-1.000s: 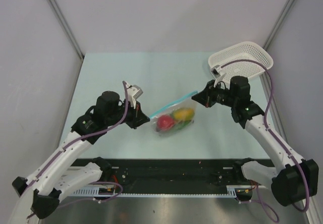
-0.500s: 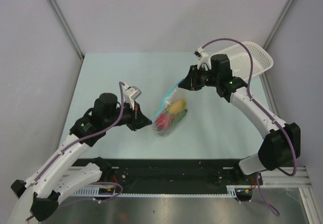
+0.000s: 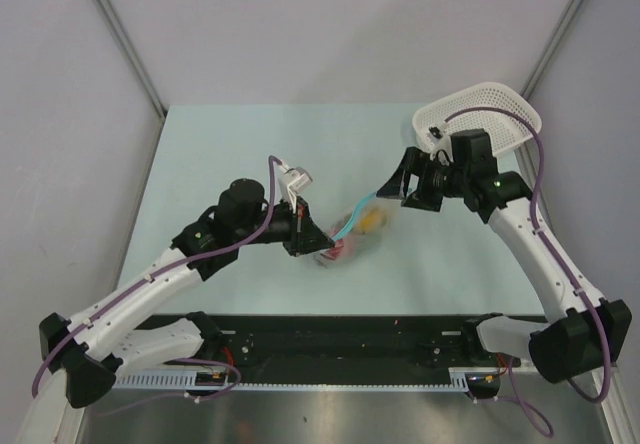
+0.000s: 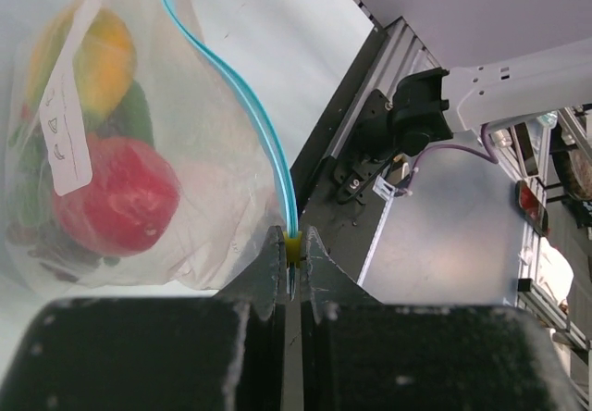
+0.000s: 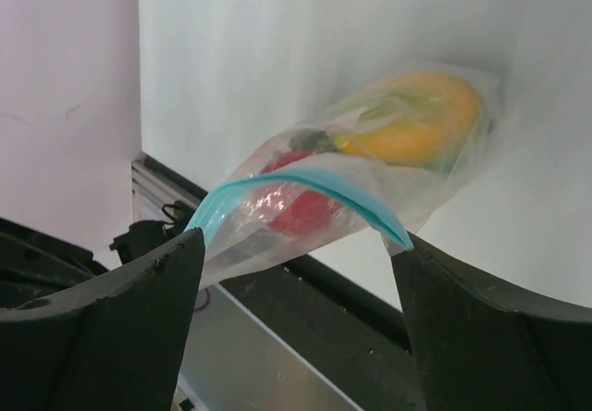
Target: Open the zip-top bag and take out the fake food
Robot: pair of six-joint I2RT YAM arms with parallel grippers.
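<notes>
The pale green worktop carries a white mesh basket at its far right corner. Nearer and left of this basket, the zip-top bag with fake food is held up by the left gripper.

Overall light: bright, even and diffuse from overhead; the desk read pale and flat.
Motion blur: the zip-top bag was smeared in the top view, its contents indistinct.
Left wrist view: the left gripper was a dark, unfocused mass; a soft sheen lay on the bag's plastic.
Right wrist view: the right gripper showed as soft-edged black silhouettes; the desk was washed nearly white, with a faint grey shadow beside the bag.
</notes>
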